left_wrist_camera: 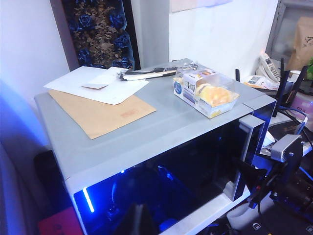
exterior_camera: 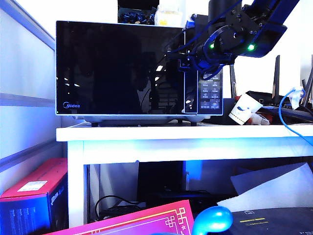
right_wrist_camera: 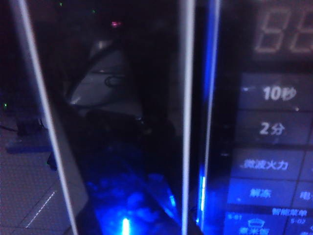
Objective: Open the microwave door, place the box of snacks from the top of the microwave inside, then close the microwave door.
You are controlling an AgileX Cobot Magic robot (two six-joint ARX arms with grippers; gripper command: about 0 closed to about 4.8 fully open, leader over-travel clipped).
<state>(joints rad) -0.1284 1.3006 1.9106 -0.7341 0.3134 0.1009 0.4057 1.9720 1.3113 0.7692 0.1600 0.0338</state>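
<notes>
From the outside, the big black shiny microwave (exterior_camera: 139, 68) sits on the white table (exterior_camera: 186, 134), long side across; the right gripper (exterior_camera: 195, 61) is at its door edge, grip unclear; the left gripper is unseen; from the left wrist, the small see-through snack box with yellow inside (left_wrist_camera: 205, 91) lies on top, near the right end.

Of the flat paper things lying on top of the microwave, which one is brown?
The brown envelope, lying nearest the microwave's front edge. The white sheets overlapping its far side are plain white, and the box of snacks sits apart to the side.
</notes>
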